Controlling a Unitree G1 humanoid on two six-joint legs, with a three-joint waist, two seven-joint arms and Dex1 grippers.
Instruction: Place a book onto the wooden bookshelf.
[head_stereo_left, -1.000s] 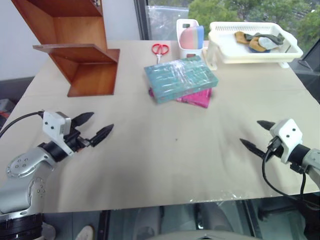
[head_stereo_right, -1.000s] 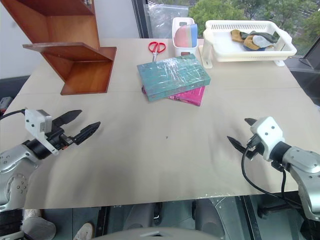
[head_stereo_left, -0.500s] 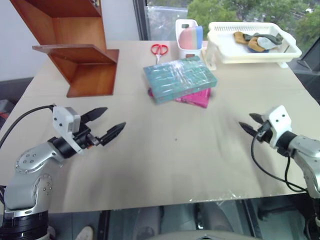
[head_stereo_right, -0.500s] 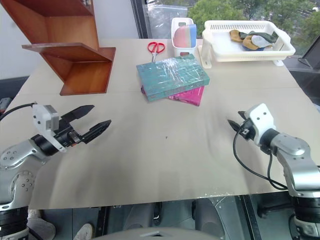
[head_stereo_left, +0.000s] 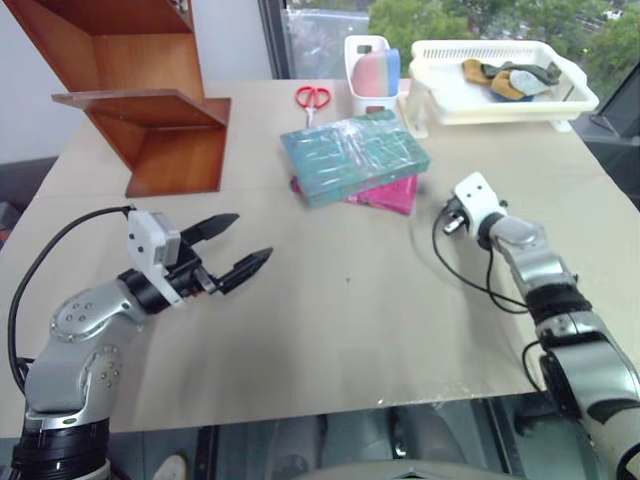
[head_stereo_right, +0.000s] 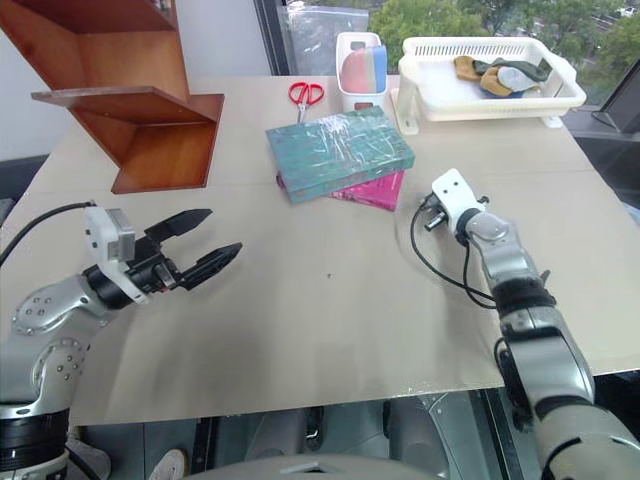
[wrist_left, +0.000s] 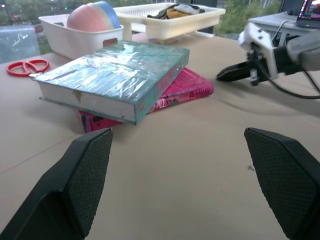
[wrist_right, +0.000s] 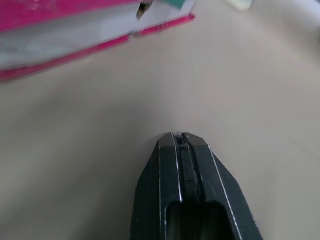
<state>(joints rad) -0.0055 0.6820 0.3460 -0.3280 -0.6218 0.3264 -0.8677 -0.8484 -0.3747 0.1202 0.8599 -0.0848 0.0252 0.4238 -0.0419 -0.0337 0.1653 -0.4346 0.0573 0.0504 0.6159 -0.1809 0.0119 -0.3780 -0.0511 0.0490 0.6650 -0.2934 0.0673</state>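
Note:
The teal-green book (head_stereo_left: 353, 156) lies in the middle of the table, resting on top of a thinner pink book (head_stereo_left: 385, 192). At the far left stands the wooden bookshelf (head_stereo_left: 140, 90), with an angled shelf board. My left gripper (head_stereo_left: 250, 238) hovers open and empty over the near left part of the table, pointing toward the books. Just to the right of the pink book, my right gripper (wrist_left: 222, 76) is shut on nothing, low over the table. In the right wrist view its closed fingertips (wrist_right: 179, 137) point at the pink book's edge (wrist_right: 75, 50).
Red scissors (head_stereo_left: 311, 97) lie behind the books. Next to them is a white tub (head_stereo_left: 372, 70) with coloured items. A white basket tray (head_stereo_left: 480, 110) holding several objects stands at the far right. Bare tabletop spans the near half.
My right arm has reached forward to the books' right side, and its fingers have closed. The left gripper has drifted a little toward the middle, still open.

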